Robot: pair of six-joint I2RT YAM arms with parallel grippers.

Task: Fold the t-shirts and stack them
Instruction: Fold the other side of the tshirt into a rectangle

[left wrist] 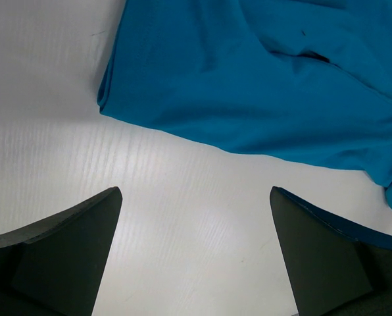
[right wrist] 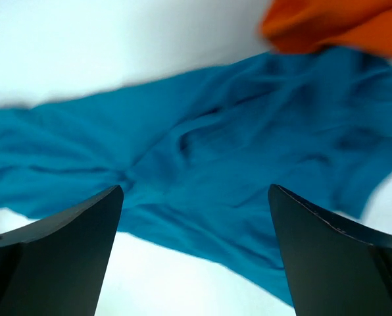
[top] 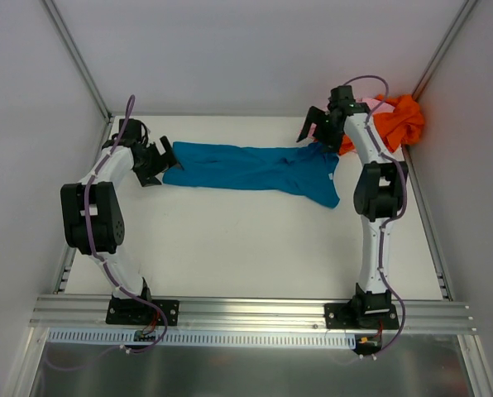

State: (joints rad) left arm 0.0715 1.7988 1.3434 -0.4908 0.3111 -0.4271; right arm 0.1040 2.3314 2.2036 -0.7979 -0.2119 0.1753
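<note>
The teal-blue t-shirt (top: 255,168) lies stretched in a long rumpled band across the back of the table, with a small white tag (top: 332,176) near its right end. The orange t-shirt (top: 399,120) is bunched in the back right corner, and a bit of the pale pink t-shirt (top: 369,102) shows behind it. My left gripper (top: 157,159) is open just off the teal shirt's left end. In the left wrist view the gripper (left wrist: 193,197) has only bare table between its fingers, and the teal cloth (left wrist: 262,79) lies ahead. My right gripper (top: 314,130) hovers open above the shirt's right end. In the right wrist view the gripper (right wrist: 196,194) holds nothing above the teal cloth (right wrist: 216,151), with the orange cloth (right wrist: 334,26) beyond.
White walls with metal corner posts (top: 81,58) close in the table at the back and sides. A metal rail (top: 246,310) carrying both arm bases runs along the near edge. White tabletop (top: 246,248) stretches between the teal shirt and the rail.
</note>
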